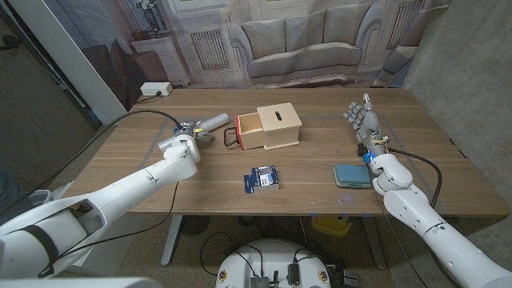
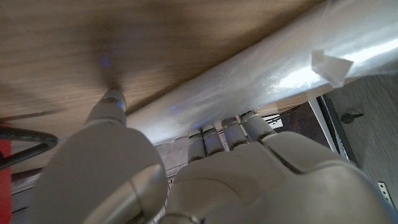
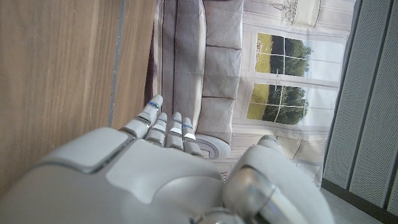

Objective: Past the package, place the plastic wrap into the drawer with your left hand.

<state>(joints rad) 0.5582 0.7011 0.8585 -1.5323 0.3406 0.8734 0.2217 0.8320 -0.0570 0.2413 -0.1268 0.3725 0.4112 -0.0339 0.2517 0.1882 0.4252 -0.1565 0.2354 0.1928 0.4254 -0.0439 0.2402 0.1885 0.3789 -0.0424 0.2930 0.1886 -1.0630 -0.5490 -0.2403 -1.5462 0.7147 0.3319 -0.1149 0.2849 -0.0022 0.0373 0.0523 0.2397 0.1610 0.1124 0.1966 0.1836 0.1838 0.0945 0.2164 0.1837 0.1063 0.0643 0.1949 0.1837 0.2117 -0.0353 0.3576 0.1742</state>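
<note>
Plastic wrap [image 1: 214, 122], a pale roll, lies on the wooden table [image 1: 320, 160] just left of the small wooden drawer box [image 1: 278, 128], whose drawer [image 1: 250, 132] is pulled out toward the left, and the left hand [image 1: 186, 136] has its fingers [image 2: 231, 129] curled round the roll while the right hand [image 1: 362, 118] stands open and idle at the far right. To do this well, I judge the grip should tighten before lifting, the roll staying beyond the blue package [image 1: 262, 178], which lies nearer. Turning the roll to match the drawer's length would help, since it looks long for the opening.
</note>
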